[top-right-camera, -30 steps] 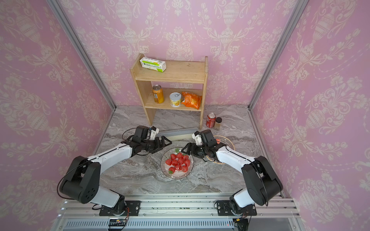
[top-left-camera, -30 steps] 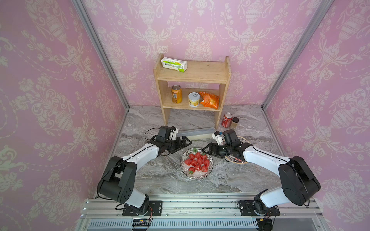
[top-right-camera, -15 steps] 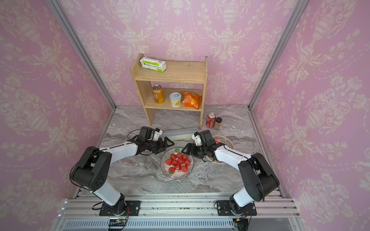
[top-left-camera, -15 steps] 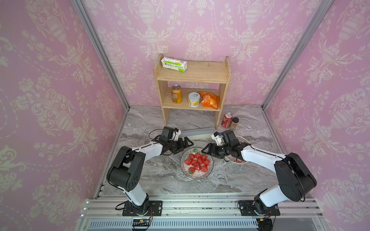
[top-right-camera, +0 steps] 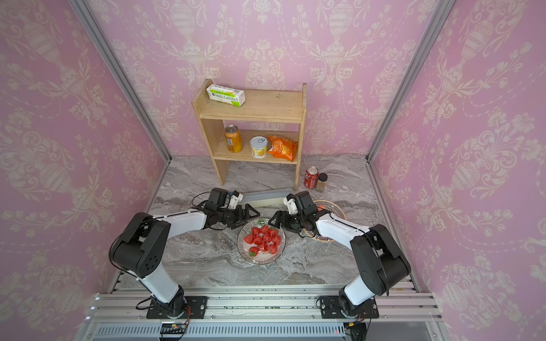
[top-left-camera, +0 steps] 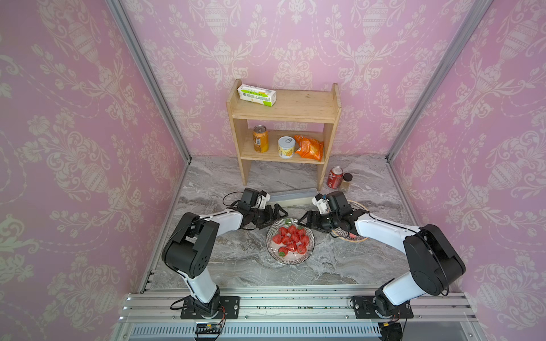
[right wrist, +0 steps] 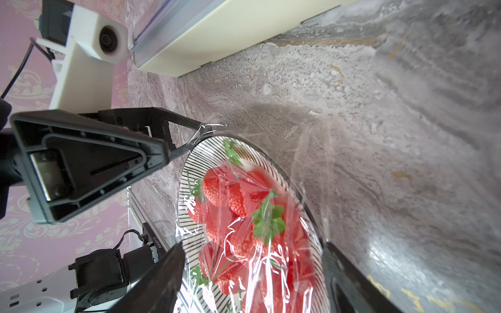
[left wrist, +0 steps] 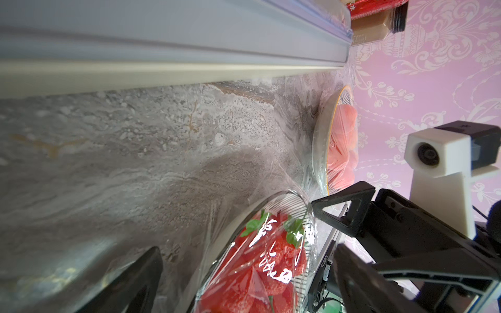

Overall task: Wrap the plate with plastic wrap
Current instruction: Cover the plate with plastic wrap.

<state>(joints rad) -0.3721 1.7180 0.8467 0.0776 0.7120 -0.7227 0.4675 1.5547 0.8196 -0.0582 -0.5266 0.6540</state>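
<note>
A grey, veined stone-look counter carries a two-tier bare-wood shelf against the back wall. Two white-and-black arms reach in from the near rail. Since a second ago the left arm has folded its elbow higher and carried the left tool nearer the plate, while the right arm has barely shifted. Between shelf and plate lies the long, narrow cream dispenser box under its greyish translucent lid. Just in front sits the round, black-striped plate, heaped with red strawberries. The plastic wrap, thin, clear and crinkled, glints over the fruit and spills past the far rim onto the counter. The left tool, fingers spread, has one tip at the film's edge. The right tool, also spread, stands at the rim opposite.
</note>
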